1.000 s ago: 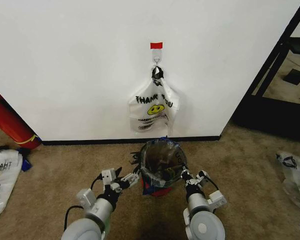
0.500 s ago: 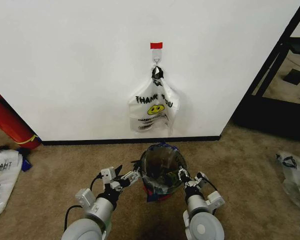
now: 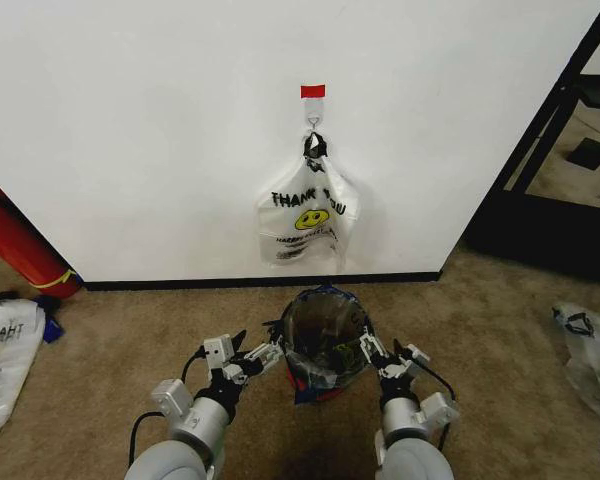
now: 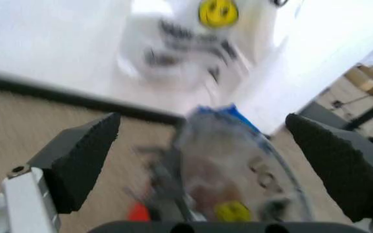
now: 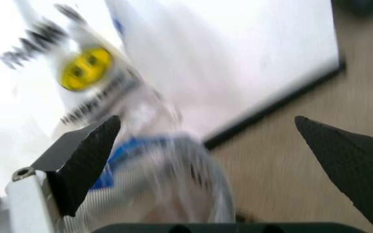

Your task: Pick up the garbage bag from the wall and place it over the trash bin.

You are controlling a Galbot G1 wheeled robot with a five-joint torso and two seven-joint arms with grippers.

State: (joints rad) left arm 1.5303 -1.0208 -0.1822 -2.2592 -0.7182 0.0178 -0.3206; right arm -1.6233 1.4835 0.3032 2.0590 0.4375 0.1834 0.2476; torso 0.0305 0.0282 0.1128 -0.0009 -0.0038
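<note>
White painted wall (image 3: 160, 130) was seen across the head view, with a black baseboard along the beige carpet (image 3: 500, 330). A small red tape square (image 3: 313, 91) was fixed on the wall, and just below it a metal hook (image 3: 313, 123) carried a printed plastic bag (image 3: 305, 215), marked with black "THANK YOU" lettering and a yellow smiley face. Directly below that bag, close to the baseboard, the trash bin (image 3: 323, 340) was stood on the carpet. The garbage bag (image 3: 310, 362), clear plastic with a blue piece at its far edge, was seen lining the bin's mouth and draped over its rim.

The left gripper (image 3: 248, 364) was held just beside the bin's left side, its fingers spread wide with nothing between them. The right gripper (image 3: 375, 354) was held at the bin's right rim, likewise spread wide and holding nothing. Whether either touched the plastic could not be told.

A red cylinder (image 3: 20, 245) was leaned at the far left.
</note>
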